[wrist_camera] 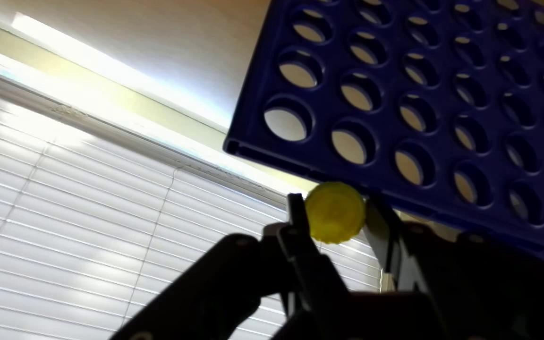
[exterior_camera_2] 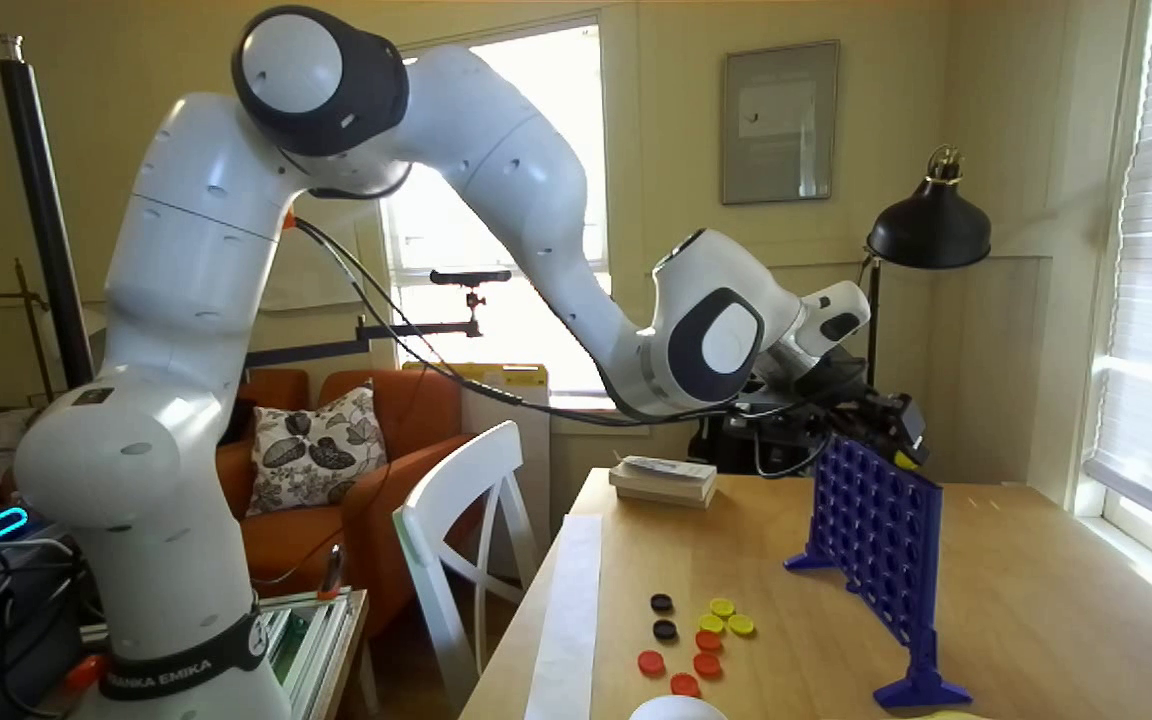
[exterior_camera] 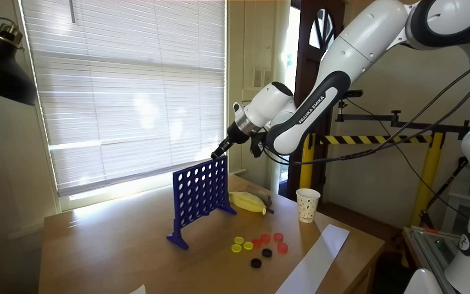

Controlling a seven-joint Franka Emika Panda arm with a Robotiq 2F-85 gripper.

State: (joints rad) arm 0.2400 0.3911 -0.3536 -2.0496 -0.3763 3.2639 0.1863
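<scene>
Gripping a yellow game disc (wrist_camera: 335,210) in wrist view: tool (wrist_camera: 335,217) narrow, closed on the disc's sides, right at the top edge of the blue Connect Four grid (wrist_camera: 386,111); can't tell if disc touches it. Window blinds (wrist_camera: 88,198) behind.

In an exterior view, tool at grid's top edge, toward far end; grid upright on the surface (exterior_camera: 108,245). Banana-shaped yellow object (exterior_camera: 246,201) near its far foot. Three yellow discs (exterior_camera: 248,246), four red discs (exterior_camera: 265,238), two black discs (exterior_camera: 256,263) loose, paper cup (exterior_camera: 307,208) and white strip (exterior_camera: 316,259) nearby.

In an exterior view, held disc shows yellow at tool's tip; books (exterior_camera_2: 663,485) and black lamp (exterior_camera_2: 929,228) farther back.
</scene>
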